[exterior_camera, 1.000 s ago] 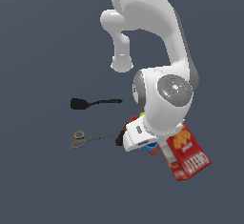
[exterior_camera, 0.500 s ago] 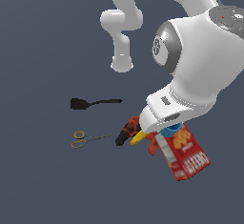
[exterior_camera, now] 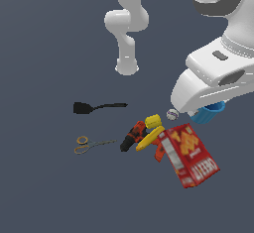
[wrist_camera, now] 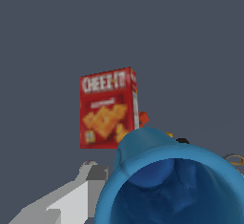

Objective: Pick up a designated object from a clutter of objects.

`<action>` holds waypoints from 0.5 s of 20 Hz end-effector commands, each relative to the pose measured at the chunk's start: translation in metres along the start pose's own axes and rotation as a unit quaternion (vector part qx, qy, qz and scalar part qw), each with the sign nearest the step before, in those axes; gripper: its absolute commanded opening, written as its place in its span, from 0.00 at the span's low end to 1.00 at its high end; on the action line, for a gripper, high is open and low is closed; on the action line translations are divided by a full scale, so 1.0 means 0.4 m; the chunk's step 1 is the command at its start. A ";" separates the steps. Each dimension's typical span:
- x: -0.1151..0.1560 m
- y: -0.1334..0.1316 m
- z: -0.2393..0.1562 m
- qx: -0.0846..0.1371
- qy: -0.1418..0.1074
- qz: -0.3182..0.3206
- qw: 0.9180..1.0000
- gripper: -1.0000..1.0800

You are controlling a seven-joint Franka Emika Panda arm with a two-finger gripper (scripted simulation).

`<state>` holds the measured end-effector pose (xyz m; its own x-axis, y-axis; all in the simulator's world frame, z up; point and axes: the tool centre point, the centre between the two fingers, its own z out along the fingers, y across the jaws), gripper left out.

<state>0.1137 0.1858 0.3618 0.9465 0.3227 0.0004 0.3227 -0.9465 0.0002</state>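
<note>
Closest to my gripper point(wrist_camera: 71, 201) is the blue cup point(wrist_camera: 167, 185), and from the wrist view its open mouth faces almost straight into the camera, so its long axis runs roughly along the camera's line of sight and I look down into the hollow interior. One pale grey finger point(wrist_camera: 90, 180) shows pressed against the cup's outer wall; the other finger is hidden behind the cup, so I read the jaws as closed around it, with the cup carried. In the exterior view the blue cup point(exterior_camera: 208, 113) peeks out from under the white hand of the arm point(exterior_camera: 218, 73), clear of the floor point(exterior_camera: 49, 192) and above the pile, with only its lower rim side visible. Just beside the cup, toward the exterior view's left, sits the small ball point(exterior_camera: 172, 114), white with purple marks. A little beyond it are the yellow block point(exterior_camera: 153, 121) and the banana point(exterior_camera: 149, 139), which lies slantwise across the red-black drill point(exterior_camera: 133, 135). The red cracker box point(exterior_camera: 191, 155) lies below the gripper in that view, tilted, its printed face up; in the wrist view the same box point(wrist_camera: 108, 107) appears past the cup's rim. Farther off, well apart from the gripper, lie the scissors point(exterior_camera: 88, 144), and the black spatula point(exterior_camera: 96, 107).
</note>
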 end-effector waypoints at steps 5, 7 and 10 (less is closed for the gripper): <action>0.009 -0.038 -0.101 0.000 0.000 0.001 1.000 0.00; 0.012 -0.045 -0.120 0.000 0.000 0.001 1.000 0.00; 0.015 -0.053 -0.139 0.000 0.000 0.001 1.000 0.00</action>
<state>0.1123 0.2062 0.4128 0.9467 0.3221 -0.0003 0.3221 -0.9467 -0.0001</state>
